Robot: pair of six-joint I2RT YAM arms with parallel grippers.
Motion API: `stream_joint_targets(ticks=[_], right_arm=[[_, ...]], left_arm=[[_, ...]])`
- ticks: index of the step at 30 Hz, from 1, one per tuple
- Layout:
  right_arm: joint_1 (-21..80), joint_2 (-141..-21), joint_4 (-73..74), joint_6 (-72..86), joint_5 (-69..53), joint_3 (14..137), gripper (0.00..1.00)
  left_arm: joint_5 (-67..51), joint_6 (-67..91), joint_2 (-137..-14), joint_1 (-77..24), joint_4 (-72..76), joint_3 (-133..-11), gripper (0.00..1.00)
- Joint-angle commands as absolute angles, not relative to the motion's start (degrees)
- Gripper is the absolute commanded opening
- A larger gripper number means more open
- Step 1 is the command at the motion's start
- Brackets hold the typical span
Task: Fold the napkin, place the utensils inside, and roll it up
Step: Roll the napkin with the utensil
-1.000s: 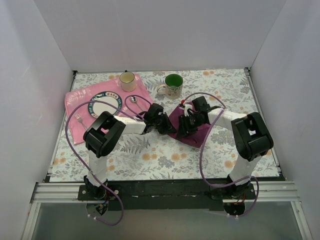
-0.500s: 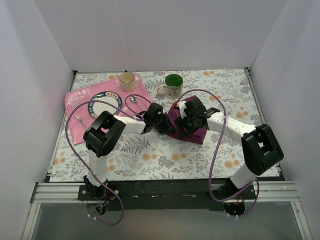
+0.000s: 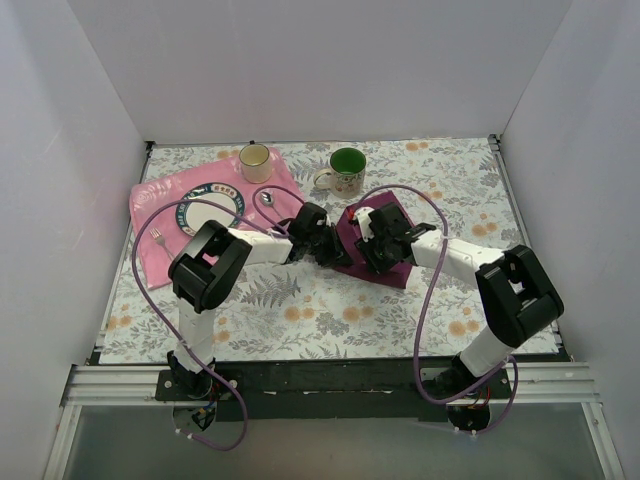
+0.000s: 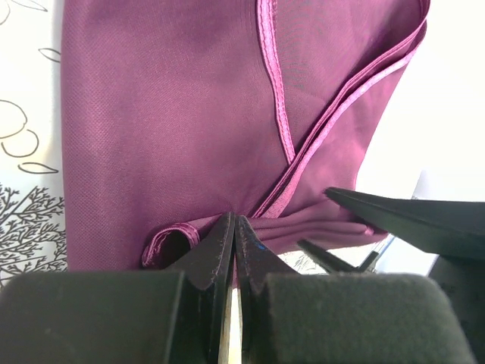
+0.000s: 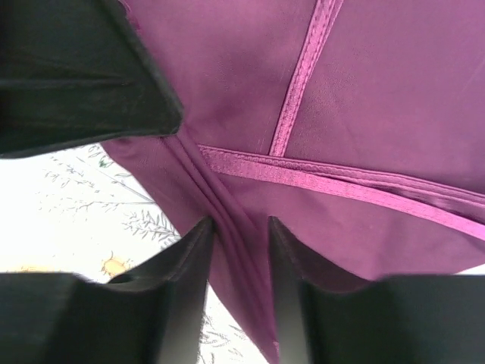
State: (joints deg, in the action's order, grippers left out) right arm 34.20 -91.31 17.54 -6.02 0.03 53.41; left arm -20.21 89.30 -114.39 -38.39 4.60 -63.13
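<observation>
The dark purple napkin [image 3: 385, 238] lies folded in the middle of the table. It fills the left wrist view [image 4: 174, 121] and the right wrist view [image 5: 364, 114]. My left gripper [image 3: 327, 246] is at its left edge, shut on a folded hem [image 4: 233, 227]. My right gripper [image 3: 372, 246] is on the napkin just right of it. Its jaws stand slightly apart astride a raised crease [image 5: 239, 227]. The fork [image 3: 158, 238] lies on the pink mat's left side. The spoon [image 3: 267, 200] lies right of the plate.
A pink mat [image 3: 160, 205] at the back left carries a white plate [image 3: 210, 208] and a yellow mug [image 3: 255, 160]. A green mug [image 3: 347, 170] stands just behind the napkin. White walls enclose the floral table [image 3: 330, 310].
The right arm has turned its gripper and shifted it slightly over the napkin, close to the left gripper. The napkin's right part now lies more folded. The left gripper has barely moved.
</observation>
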Motion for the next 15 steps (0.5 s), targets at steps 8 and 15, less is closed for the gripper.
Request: stream_joint_targets(ticks=[8, 15], right_arm=[[32.34, -95.89, 14.15, -3.61, 0.44, 51.33, 0.32], [31.73, -99.22, 13.27, -3.16, -1.91, 50.80, 0.25]], left_arm=[[-15.64, 80.61, -115.06, -38.50, -9.05, -66.62, 0.00], [-16.09, 78.40, -110.14, -38.41, -14.40, -74.52, 0.18]])
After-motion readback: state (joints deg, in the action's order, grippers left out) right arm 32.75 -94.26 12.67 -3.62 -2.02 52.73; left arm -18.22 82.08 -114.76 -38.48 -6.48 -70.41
